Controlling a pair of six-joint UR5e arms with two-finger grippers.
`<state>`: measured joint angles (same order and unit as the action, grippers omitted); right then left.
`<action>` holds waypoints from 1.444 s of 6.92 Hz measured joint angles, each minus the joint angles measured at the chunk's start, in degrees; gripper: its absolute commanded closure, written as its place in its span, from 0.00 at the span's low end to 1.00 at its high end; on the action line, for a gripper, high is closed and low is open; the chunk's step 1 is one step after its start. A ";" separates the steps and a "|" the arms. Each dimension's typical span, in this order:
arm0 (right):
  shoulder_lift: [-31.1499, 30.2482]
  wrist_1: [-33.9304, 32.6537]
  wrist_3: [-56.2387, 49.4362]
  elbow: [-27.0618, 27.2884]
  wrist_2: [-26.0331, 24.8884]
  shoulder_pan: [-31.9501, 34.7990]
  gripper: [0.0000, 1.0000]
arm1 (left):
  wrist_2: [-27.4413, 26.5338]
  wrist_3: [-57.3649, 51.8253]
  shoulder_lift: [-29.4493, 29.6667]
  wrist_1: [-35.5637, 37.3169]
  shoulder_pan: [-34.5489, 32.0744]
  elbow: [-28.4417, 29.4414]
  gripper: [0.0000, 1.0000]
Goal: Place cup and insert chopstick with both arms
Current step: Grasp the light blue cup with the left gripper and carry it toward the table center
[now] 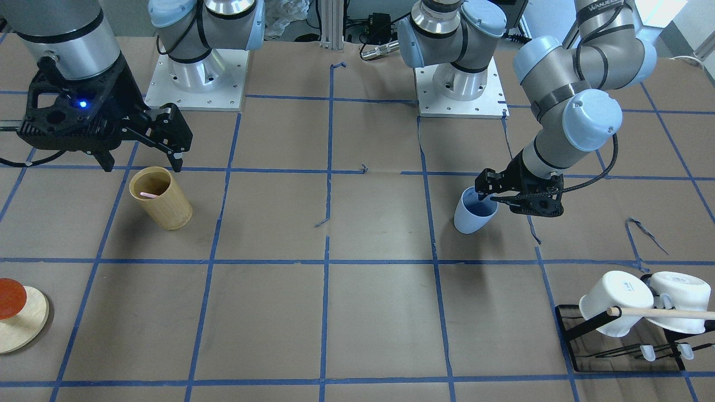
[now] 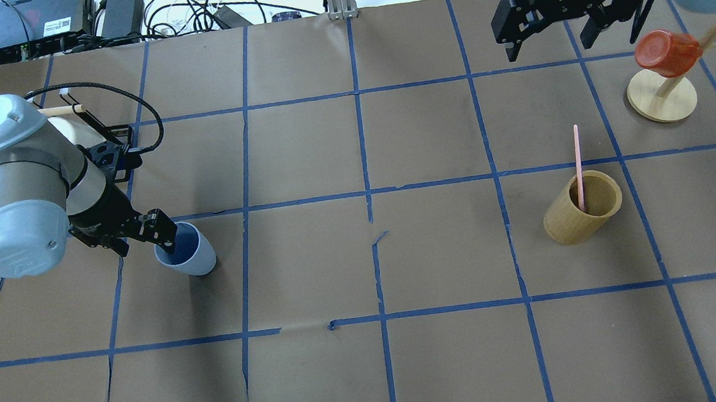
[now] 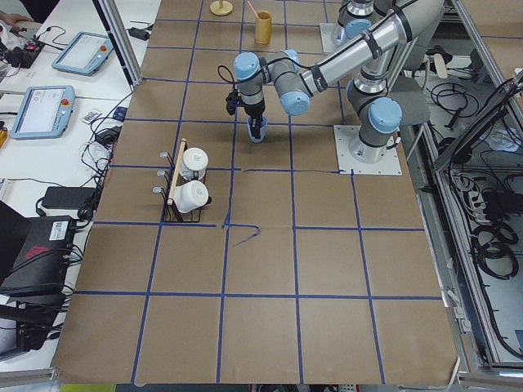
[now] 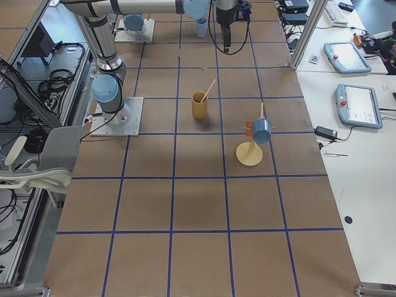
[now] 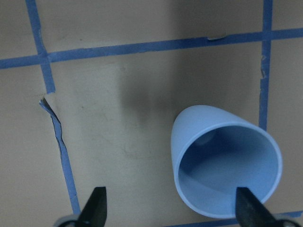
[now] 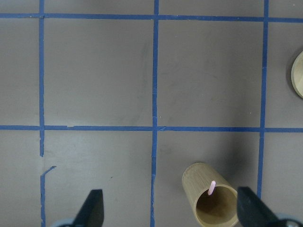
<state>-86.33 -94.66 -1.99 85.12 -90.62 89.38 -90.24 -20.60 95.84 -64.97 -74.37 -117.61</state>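
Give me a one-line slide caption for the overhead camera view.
Open left gripper straddles the rim of the blue cup; pink chopstick stands in the bamboo holder, open right gripper beyond it.

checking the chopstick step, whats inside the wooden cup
A pink chopstick leans inside the wooden cup, top sticking out. Its lower end and the cup's floor are hidden by the wall.

Two white mugs (image 1: 614, 301) hang on a black rack (image 1: 589, 322), a red cup (image 2: 667, 53) on a wooden stand (image 2: 662, 99).

Two white mugs (image 1: 614, 301), one pale blue cup (image 1: 473, 215), one bamboo holder (image 1: 165, 206), one pink chopstick (image 2: 579, 166)
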 measured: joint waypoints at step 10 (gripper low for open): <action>0.13 -0.13 -3.19 0.67 -0.03 -0.71 0.00 | 10.36 26.96 -1.85 -5.76 -16.95 5.81 1.00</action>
<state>-86.20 -94.79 -5.18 85.78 -90.65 88.68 -79.88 6.36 94.00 -70.74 -91.32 -111.80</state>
